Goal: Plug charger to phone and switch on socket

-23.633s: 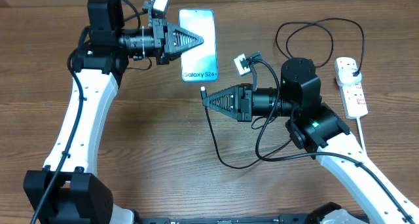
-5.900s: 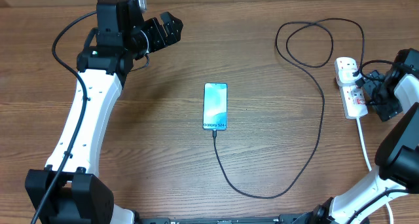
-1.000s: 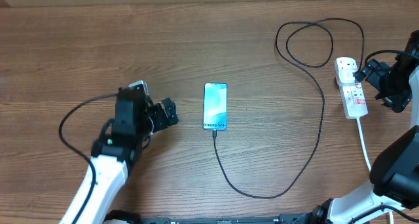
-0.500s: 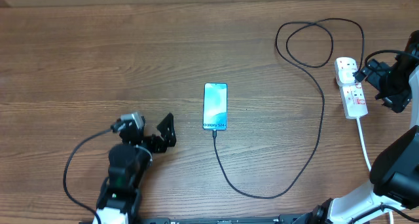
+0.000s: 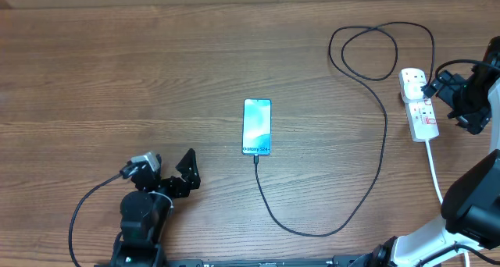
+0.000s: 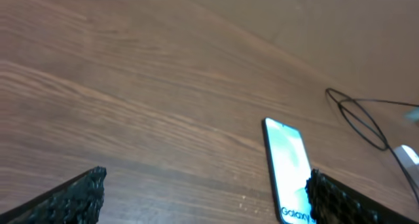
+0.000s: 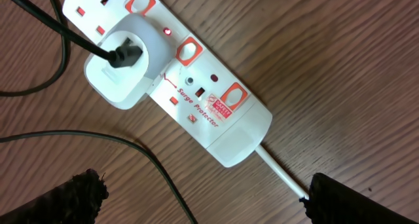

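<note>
Near edge, left: left claw (image 5: 191,169) sits low over the brown wood-grain table (image 5: 101,64). Its jaws are spread fully apart with nothing between them. The left wrist view (image 6: 206,185) shows bare wood and, farther off, the phone's "Galaxy" end between the two black textured fingertips (image 6: 78,194).

Centre: the slim rectangular phone with a light blue-teal screen (image 5: 257,126) lies flat, its "Galaxy" end toward the near edge. It is well apart from both claws. The left wrist view has it ahead and to the right (image 6: 288,168), with the lettering partly cut off by the right finger.

The thin black charger cable (image 5: 383,142) meets the phone's near short edge and sweeps in a wide arc toward the near edge. It then climbs the right side to a coil at the far right. The connector looks seated in the phone, but it is too small from overhead to be sure.

Right side: right claw (image 5: 447,103) hangs over the white rectangular power strip with red markings (image 5: 420,109). Its jaws are wide and it holds nothing. The right wrist view (image 7: 203,191) gives the most detail of the strip (image 7: 196,86). A white plug block (image 7: 121,76) with the black cable fills one outlet, and a small red light (image 7: 168,31) glows just beside it. The thick white cord (image 7: 281,175) leaves the strip's other end.
</note>
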Available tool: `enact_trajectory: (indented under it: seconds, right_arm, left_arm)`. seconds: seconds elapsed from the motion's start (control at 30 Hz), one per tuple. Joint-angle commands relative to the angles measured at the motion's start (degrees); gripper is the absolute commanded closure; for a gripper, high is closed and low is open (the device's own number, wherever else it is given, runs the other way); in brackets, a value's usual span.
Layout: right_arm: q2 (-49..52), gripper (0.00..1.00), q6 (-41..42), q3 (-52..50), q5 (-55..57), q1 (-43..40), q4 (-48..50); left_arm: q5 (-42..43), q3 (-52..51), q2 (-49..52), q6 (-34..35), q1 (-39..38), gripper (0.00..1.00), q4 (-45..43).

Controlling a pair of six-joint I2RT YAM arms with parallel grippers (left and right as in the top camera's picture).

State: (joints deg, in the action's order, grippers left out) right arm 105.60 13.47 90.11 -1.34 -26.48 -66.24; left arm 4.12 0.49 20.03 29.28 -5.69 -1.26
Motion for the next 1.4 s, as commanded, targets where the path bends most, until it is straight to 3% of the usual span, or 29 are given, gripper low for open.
enact_trajectory:
  seconds: [0.0,0.23,0.3,0.43,1.37]
  right_arm:
    - [-0.7,0.00,-0.3,0.7,-0.3,0.0,0.1]
    - [-0.7,0.00,-0.3,0.7,-0.3,0.0,0.1]
    - [-0.7,0.00,-0.3,0.7,-0.3,0.0,0.1]
    - [-0.7,0.00,-0.3,0.7,-0.3,0.0,0.1]
    - [-0.7,0.00,-0.3,0.7,-0.3,0.0,0.1]
  left_arm:
    - [-0.5,-0.2,-8.0,-3.6,1.6,0.01,5.6]
    - [0.2,-0.2,-20.1,-17.4,1.6,0.00,5.4]
    - [0.2,-0.2,-19.8,-24.3,1.6,0.00,5.6]
    - [-0.8,-0.2,-19.8,-31.1,1.7,0.00,5.7]
    - [-2.6,-0.2,-19.8,-32.5,1.6,0.00,5.7]
